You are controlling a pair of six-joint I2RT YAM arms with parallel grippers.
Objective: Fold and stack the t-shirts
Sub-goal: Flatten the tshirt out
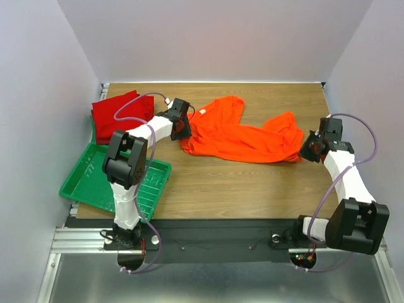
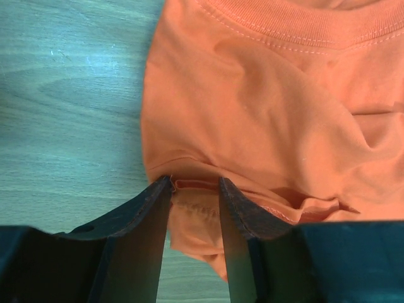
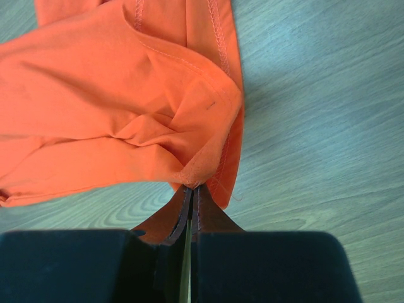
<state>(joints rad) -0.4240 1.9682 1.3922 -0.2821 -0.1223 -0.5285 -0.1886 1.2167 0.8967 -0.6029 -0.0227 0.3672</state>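
The bright orange t-shirt [image 1: 240, 136] lies crumpled across the middle of the wooden table. My left gripper [image 1: 184, 130] is at its left edge. In the left wrist view the jaws stand apart, and my left gripper [image 2: 196, 183] straddles a fold of the orange t-shirt [image 2: 271, 95] near the collar. My right gripper [image 1: 305, 151] is at the shirt's right end. In the right wrist view my right gripper [image 3: 191, 188] is shut on a bunched corner of the orange t-shirt [image 3: 113, 95], just above the table. Deep red folded t-shirts [image 1: 117, 113] lie at the far left.
A green plastic grid tray [image 1: 95, 183] sits at the near left, beside the left arm's base and in front of the red stack. White walls close in the table on the left, back and right.
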